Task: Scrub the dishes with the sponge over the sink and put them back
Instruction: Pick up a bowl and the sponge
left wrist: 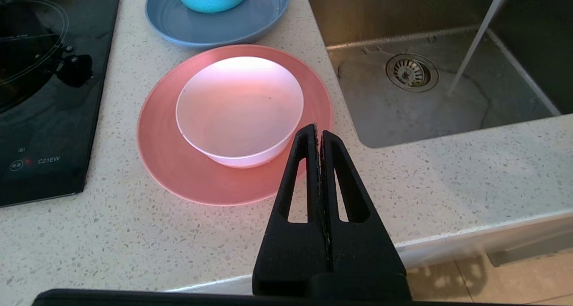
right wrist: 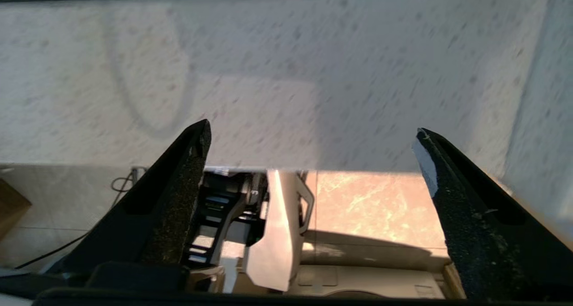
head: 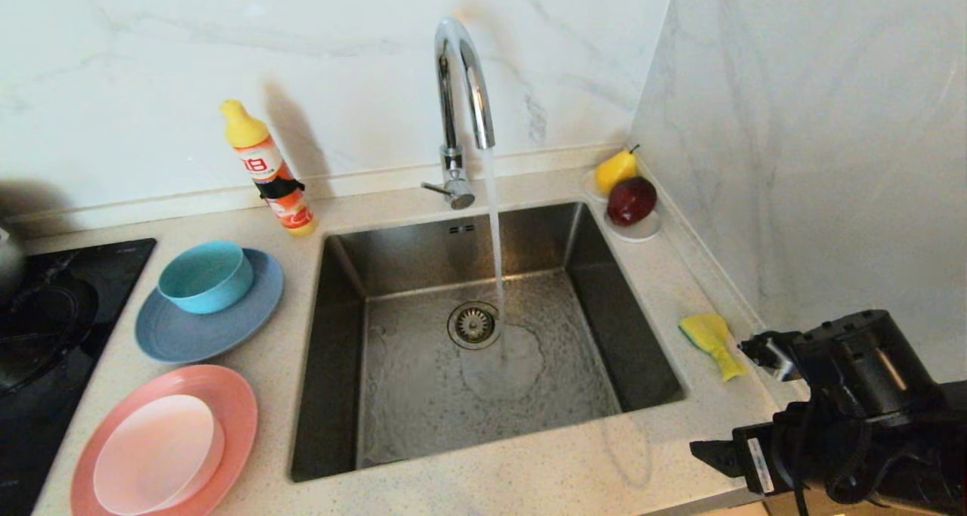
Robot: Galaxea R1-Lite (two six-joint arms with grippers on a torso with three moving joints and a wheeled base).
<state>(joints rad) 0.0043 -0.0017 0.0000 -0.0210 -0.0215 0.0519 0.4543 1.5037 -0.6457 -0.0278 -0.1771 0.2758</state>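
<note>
Right gripper point(right wrist: 313, 140) empty; sponge point(head: 713, 342) apart

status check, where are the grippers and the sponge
Right gripper open, empty, over the counter's front edge. Left gripper shut, parked near the pink plate. Sponge untouched, right of the sink. Tap running.

Sink point(head: 393, 395): brushed stainless steel, satin, wet on the floor. Tap point(head: 462, 85): polished chrome, mirror-glossy. Worktop point(head: 529, 478): speckled stone look, smooth, low sheen. Wall panels point(head: 340, 63): glossy marble look. Hob point(left wrist: 40, 73): black glass, glossy. Plates and bowls point(left wrist: 241, 104): smooth, plastic-looking, semi-matt. Right gripper point(right wrist: 313, 135) pads point(right wrist: 179, 207): black, rough-textured.
</note>
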